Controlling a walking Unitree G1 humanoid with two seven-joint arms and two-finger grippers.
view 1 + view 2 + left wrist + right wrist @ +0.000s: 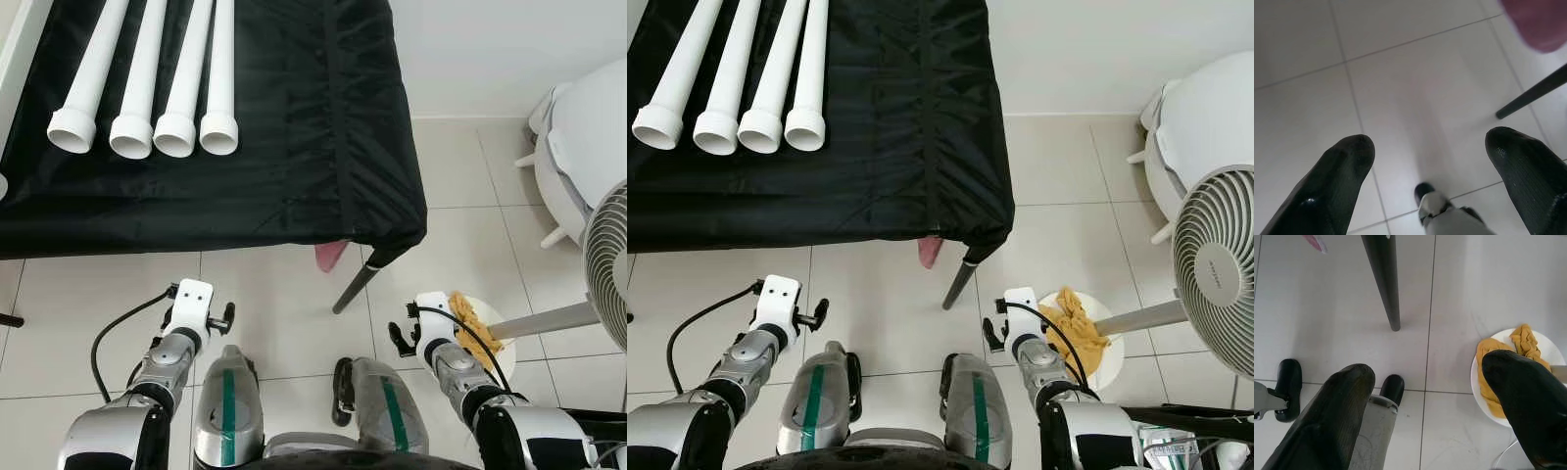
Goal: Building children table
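Several white tubes (147,88) lie side by side on a table draped in black cloth (294,147), at its far left, with their open ends facing me. Both arms hang low in front of the table, over the tiled floor. In the left wrist view my left gripper (1430,147) is open, with floor tiles and one of my feet between its fingers. My right gripper (1427,369) is also open and holds nothing; it hangs near the table's dark leg (1383,284) and a yellow cloth (1498,367).
A white fan (612,264) stands at the right, its round base (490,328) carrying the yellow cloth. A white rounded seat (588,147) sits behind it. Something pink (330,257) hangs under the table's front edge. My own feet (227,411) are below on the tiles.
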